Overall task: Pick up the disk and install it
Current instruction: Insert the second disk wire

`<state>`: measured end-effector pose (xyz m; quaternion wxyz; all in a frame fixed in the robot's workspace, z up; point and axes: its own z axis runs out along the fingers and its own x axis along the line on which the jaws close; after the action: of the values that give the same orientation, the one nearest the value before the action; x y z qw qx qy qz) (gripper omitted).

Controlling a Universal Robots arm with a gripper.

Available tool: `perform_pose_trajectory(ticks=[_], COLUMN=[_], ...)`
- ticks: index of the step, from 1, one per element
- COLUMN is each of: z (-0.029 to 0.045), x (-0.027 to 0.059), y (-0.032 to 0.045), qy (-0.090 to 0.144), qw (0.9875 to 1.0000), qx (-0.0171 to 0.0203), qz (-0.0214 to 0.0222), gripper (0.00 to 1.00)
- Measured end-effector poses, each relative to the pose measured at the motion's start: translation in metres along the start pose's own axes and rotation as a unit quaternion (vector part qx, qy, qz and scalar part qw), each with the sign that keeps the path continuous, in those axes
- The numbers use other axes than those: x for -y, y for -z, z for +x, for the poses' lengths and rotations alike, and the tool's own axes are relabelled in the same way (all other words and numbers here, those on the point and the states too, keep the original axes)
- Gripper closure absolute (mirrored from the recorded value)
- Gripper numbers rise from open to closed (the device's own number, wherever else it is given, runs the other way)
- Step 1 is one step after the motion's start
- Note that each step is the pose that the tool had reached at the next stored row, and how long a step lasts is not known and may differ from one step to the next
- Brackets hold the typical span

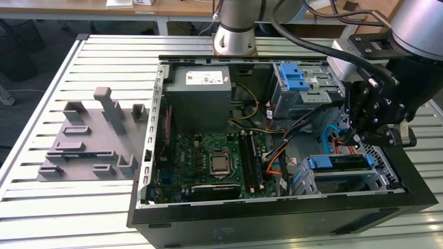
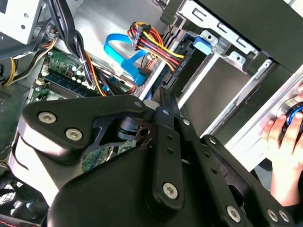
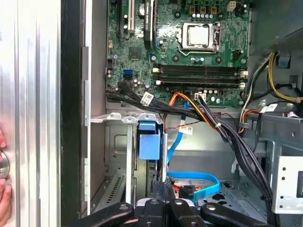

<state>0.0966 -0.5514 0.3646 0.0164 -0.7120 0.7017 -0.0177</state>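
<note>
Slatted metal table [image 1: 41, 207] carries one open computer case [image 1: 277, 218] and one grey plastic fixture [image 1: 90, 140] on the exterior view's left. Inside the case sit one green motherboard [image 1: 207, 155], one grey power supply [image 1: 201, 93] and two drive cages, an upper cage [image 1: 308, 85] and a lower cage [image 1: 346, 179]. The disk [image 1: 339, 162], blue-edged, lies in the lower cage, partly hidden by its metal walls. One arm reaches down over the case's right side in the exterior view. Its gripper [image 3: 165, 189] hangs just above the cage, its black fingers [image 2: 166, 123] pressed together on nothing. A person's hand [image 2: 286, 146], cut off at the edge, rests on the table.
</note>
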Motion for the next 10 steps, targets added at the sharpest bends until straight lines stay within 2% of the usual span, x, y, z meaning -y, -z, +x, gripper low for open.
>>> perform_pose_trajectory(ticks=[10], z=[-0.0063], x=[-0.0004], y=[0.0072], qy=[0.000], qw=[1.0000], qx=[0.0003], qz=[-0.0001], gripper=[0.89])
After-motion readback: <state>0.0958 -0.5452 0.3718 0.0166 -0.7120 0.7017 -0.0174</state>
